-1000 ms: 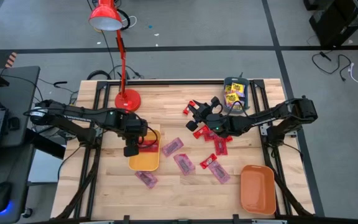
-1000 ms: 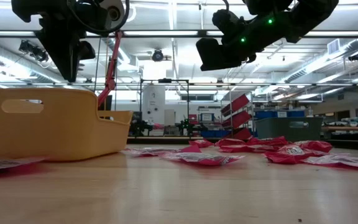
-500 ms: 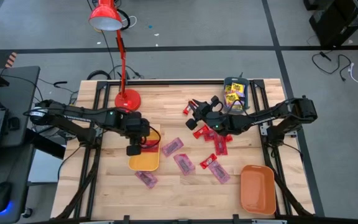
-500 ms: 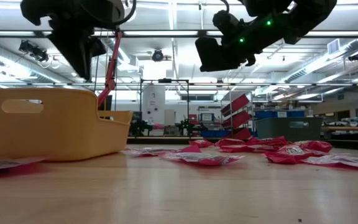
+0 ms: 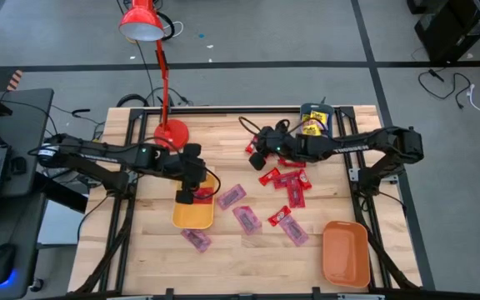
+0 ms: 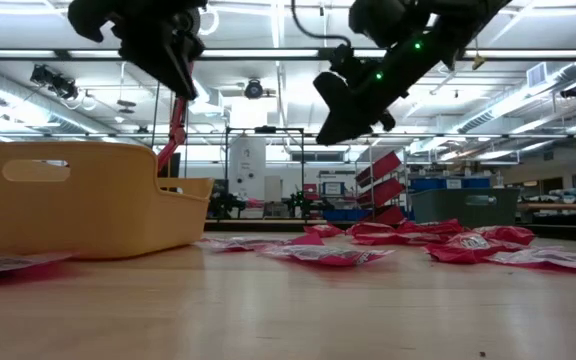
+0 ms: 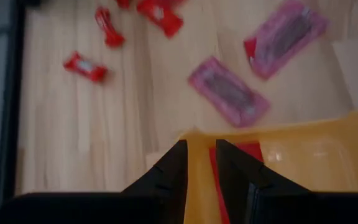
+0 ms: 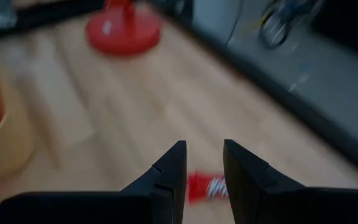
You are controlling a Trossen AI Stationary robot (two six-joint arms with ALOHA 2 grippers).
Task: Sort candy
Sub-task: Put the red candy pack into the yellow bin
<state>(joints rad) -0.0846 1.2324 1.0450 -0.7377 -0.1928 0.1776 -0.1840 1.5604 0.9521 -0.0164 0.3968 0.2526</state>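
You have bare tabletop (image 5: 248, 258) along the near edge, between the yellow tray (image 5: 194, 210) and orange tray (image 5: 345, 253). Mid-table, scattered candy (image 5: 246, 218) blocks you; the lamp (image 5: 170, 132) crowds the far-left corner.

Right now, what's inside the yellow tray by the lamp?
A red candy lies inside the yellow tray. The left gripper hangs over it, hiding part of the inside, so more may be there.

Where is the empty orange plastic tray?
In the high view, the empty orange plastic tray sits at the table's near right corner, just right of a pink candy packet.
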